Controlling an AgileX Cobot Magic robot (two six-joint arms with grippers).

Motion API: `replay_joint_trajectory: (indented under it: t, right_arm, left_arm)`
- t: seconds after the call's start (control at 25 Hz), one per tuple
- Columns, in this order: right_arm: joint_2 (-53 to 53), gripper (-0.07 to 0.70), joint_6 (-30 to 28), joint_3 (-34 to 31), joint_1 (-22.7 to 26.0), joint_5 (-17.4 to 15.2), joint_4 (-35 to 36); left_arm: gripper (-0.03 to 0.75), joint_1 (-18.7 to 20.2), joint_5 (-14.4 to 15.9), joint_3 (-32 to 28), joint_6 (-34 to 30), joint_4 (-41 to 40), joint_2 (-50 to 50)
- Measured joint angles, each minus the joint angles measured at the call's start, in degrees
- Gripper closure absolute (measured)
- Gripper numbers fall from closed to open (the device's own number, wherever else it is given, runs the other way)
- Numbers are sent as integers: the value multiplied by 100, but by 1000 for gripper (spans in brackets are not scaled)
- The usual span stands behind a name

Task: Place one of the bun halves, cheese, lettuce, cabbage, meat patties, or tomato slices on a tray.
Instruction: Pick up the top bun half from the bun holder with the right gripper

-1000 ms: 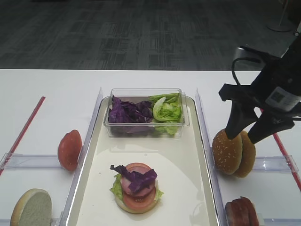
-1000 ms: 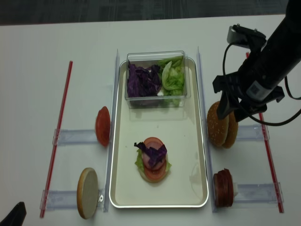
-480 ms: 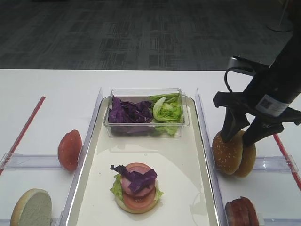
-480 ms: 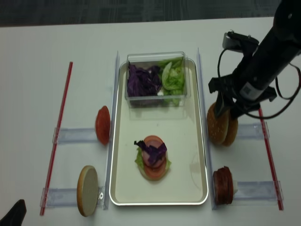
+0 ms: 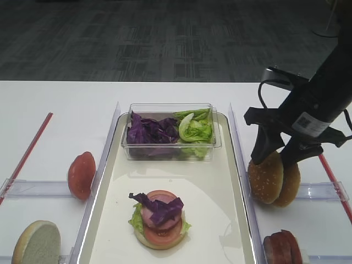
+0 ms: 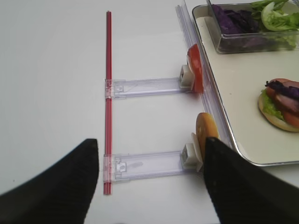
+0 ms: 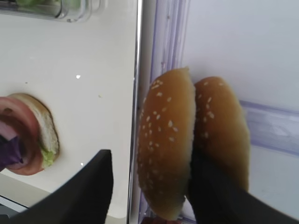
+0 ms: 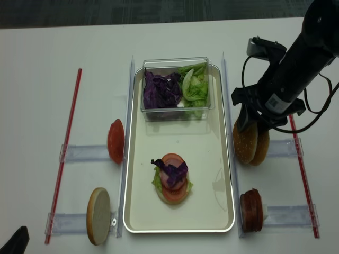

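Observation:
Two sesame bun halves stand on edge side by side, right of the tray (image 5: 212, 187): the near one (image 5: 265, 177) (image 7: 166, 144) and its twin (image 5: 290, 184) (image 7: 219, 126). My right gripper (image 5: 273, 158) (image 8: 252, 127) is open and straddles the near bun. One finger (image 7: 210, 196) sits between the two buns. The other finger (image 7: 91, 186) hangs over the tray rim, apart from the bun. My left gripper (image 6: 149, 186) is open over bare table, nothing between its fingers. A stack (image 5: 159, 220) of bun base, lettuce, tomato, meat and cabbage lies on the tray.
A clear tub (image 5: 127, 144) at the tray's far end holds cabbage (image 5: 148, 131) and lettuce (image 5: 195, 129). Meat patties (image 5: 283, 247) stand front right. A tomato slice (image 5: 81, 175) and a pale bun half (image 5: 37, 242) stand left of the tray. Clear rails (image 6: 149, 163) and red strips (image 5: 27, 154) lie alongside.
My right gripper has come down and to the left onto the two buns; its fingers now straddle the near one. The jaws' width looks unchanged.

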State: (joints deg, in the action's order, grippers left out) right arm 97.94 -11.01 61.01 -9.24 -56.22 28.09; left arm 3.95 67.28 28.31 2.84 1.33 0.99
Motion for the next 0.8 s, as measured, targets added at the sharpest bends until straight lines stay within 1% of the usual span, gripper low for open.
replay_joint_trajectory:
  t: [0.24,0.52,0.64,0.8]
  right_arm:
    - [0,232,-49,0,0,23,67]
    - [271,232,-52,38,0,-91,125]
    - [302,257,-52,92,0,-92,123]
    - [302,325,-52,112,0,-102,123]
  left_arm:
    - [260,0,0,0,0,0,0]
    - [261,0,0,0,0,0,0]
    - [261,0,0,0,0,0,0]
    - [261,0,0,0,0,0,0]
